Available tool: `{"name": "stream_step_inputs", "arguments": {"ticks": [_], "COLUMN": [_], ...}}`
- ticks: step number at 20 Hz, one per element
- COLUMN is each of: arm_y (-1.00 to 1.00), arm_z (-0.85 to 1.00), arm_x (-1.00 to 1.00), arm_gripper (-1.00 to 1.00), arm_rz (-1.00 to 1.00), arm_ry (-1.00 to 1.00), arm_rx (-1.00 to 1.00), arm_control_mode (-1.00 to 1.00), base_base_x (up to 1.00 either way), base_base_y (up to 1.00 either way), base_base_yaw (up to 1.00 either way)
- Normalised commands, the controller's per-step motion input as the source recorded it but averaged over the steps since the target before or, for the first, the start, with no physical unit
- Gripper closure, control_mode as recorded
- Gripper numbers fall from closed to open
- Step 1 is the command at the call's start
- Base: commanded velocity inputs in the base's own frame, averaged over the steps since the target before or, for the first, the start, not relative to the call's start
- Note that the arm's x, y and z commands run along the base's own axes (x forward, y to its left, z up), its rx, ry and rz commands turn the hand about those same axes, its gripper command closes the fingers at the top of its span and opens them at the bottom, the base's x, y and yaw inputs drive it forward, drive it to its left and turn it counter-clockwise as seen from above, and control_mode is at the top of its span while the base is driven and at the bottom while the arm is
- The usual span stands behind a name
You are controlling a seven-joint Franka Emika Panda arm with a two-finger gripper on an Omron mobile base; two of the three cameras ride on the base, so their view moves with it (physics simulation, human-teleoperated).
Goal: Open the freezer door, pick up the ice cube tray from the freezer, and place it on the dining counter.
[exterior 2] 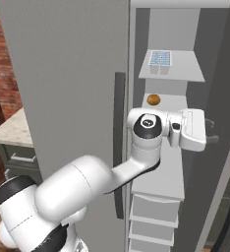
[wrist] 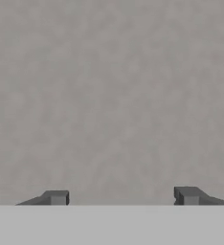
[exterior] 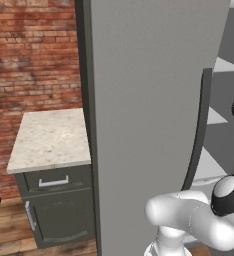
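2 views from the base show the freezer open beside the closed fridge door [exterior: 149,100], a big flat grey panel taking up the middle of the left base view and the left half of the right base view. Its long dark handle [exterior 2: 119,142] runs vertically near the centre of the right base view. The freezer [exterior 2: 158,44] interior sits to the right of it, light grey shelves stacked up.

The ice cube tray [exterior 2: 160,58] is on the top shelf [exterior 2: 186,69], upper middle of the right base view, pale blue-white with its little grid. 1 shelf down there's a small round brownish thing [exterior 2: 153,99], can't tell what it is.

My pincer [exterior 2: 211,132] is at the right of the right base view, at about the height of that second shelf, pointing toward the grey panel on the right side. In the hand view I see the 2 fingertips [wrist: 58,196] set wide apart with nothing between them, so it's open, just plain grey surface ahead of it.

Lower left of the left base view has the small cabinet [exterior: 54,210] with a stone top, a drawer and metal handles, with a brick wall [exterior: 34,50] behind it.
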Motion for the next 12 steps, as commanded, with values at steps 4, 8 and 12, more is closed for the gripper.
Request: {"name": "stream_step_inputs", "arguments": {"ticks": [4,8,12], "arm_y": [0.01,0.27,0.46], "arm_z": [0.00,0.00,0.00], "arm_x": [0.00,-0.06,-0.07], "arm_gripper": [-1.00,-1.00,-1.00], "arm_rz": [0.00,0.00,0.03], "arm_ry": [0.00,0.00,0.01], "arm_rx": [0.00,0.00,0.00], "arm_control_mode": [-1.00,-1.00,-1.00], "base_base_x": [0.00,0.00,0.00], "base_base_y": [0.00,0.00,0.00], "base_base_yaw": [0.00,0.00,0.00]}}
